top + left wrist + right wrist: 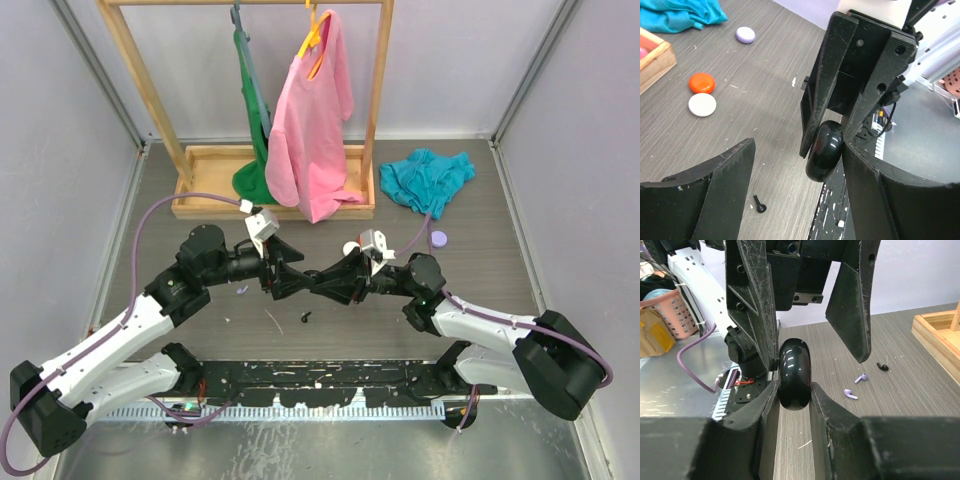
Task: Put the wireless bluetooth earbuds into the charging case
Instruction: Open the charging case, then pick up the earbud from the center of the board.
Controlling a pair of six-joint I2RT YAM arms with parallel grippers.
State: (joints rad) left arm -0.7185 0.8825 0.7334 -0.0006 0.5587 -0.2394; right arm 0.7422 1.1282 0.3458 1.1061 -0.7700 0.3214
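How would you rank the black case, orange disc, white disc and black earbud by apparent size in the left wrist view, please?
1. black case, though it is nearest the camera.
2. white disc and orange disc: they look alike, so unranked.
3. black earbud.

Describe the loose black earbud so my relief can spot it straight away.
On the grey table, start mid-table where the right gripper holds the black case. Just nearer the arm bases lies the black earbud: tiny, stemmed, lying loose, unlike the lilac earbud further left.
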